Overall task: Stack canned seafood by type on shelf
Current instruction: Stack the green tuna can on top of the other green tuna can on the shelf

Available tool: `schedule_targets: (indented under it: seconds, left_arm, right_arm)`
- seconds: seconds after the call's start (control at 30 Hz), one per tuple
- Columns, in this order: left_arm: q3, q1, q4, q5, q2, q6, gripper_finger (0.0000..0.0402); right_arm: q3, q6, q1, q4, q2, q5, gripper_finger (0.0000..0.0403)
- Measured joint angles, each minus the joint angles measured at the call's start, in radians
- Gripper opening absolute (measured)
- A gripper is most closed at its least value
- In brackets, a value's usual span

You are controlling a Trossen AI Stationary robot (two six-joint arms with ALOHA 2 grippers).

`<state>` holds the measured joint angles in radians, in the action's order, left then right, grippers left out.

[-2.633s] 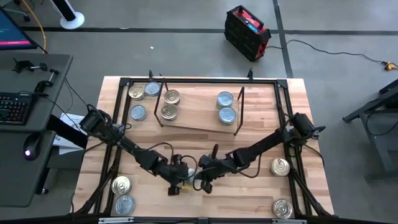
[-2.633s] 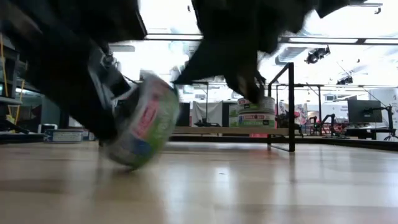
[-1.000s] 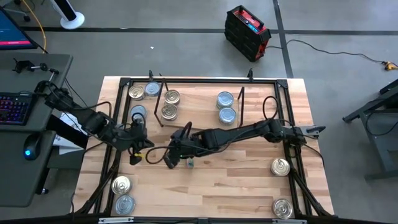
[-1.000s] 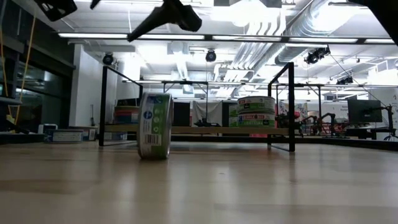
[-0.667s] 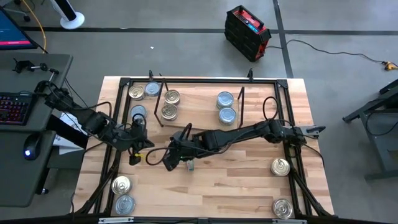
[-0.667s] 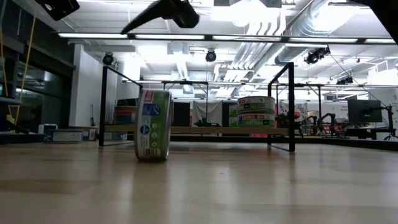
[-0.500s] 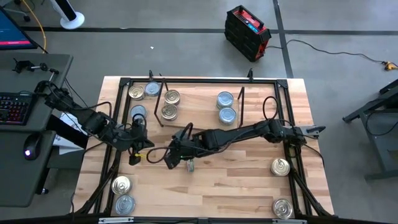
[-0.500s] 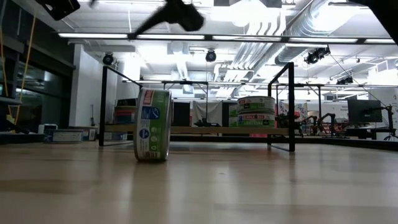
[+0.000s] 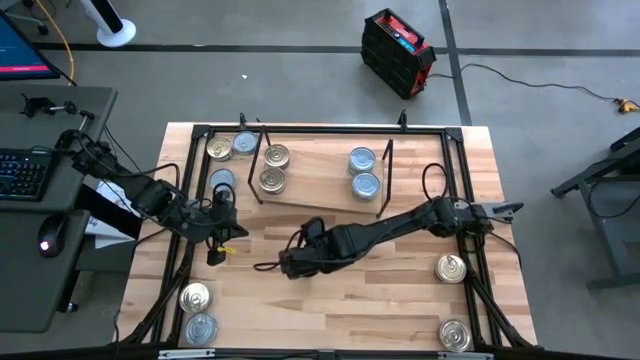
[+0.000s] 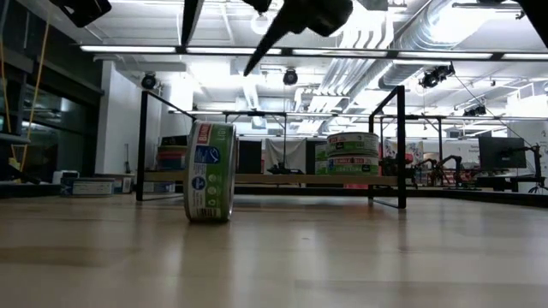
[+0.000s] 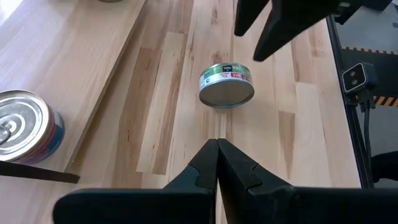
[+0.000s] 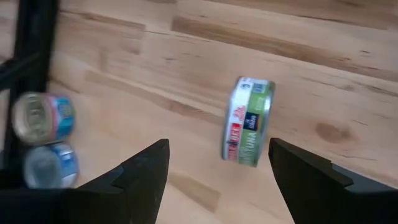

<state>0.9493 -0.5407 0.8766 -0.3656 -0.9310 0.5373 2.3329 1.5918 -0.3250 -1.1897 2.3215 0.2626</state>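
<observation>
The right gripper (image 9: pixel 290 264) hung spread wide and empty above a green-labelled tin (image 12: pixel 249 130) standing on edge on the tabletop; the left gripper (image 9: pixel 215 252) was pressed together, holding nothing

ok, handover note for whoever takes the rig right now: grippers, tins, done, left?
Right gripper: open, empty, above a green-label tin standing on its edge mid-table.
Left gripper: shut, empty, at the table's left side.
Shelf: gold-lid tins at its left end, silver-blue tins stacked at its right.
Left: the on-edge tin, plus loose tins at the table's edges.
</observation>
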Motion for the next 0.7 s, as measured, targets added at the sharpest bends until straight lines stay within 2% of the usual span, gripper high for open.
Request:
schedule_targets:
  seconds: [0.23, 0.7]
  left_arm:
    - [0.000, 0.000, -0.002, 0.000, 0.000, 0.000, 0.0000]
    - [0.000, 0.000, -0.005, 0.000, 0.000, 0.002, 0.0000]
  right_arm:
    - [-0.001, 0.032, 0.016, -0.017, 0.064, -0.005, 0.0266]
    - [-0.042, 0.041, 0.052, 0.000, 0.072, 0.005, 0.0266]
